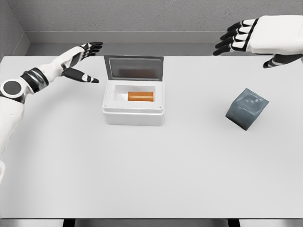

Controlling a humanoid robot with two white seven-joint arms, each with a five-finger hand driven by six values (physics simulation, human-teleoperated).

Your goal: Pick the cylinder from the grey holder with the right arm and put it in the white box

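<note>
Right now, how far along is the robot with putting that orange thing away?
It looks finished. The orange cylinder lies inside the open white box, and the grey holder sits tilted and empty. The right hand is open, raised and holds nothing; the left hand is open too. Nothing visible is left.

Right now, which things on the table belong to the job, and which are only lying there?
Belong to the job:
- orange cylinder, lying inside the white box
- white box, lid open
- grey holder, tipped, empty
- right robot hand, open, holding nothing

Only there:
- left robot hand, open, beside the box
- table
</note>
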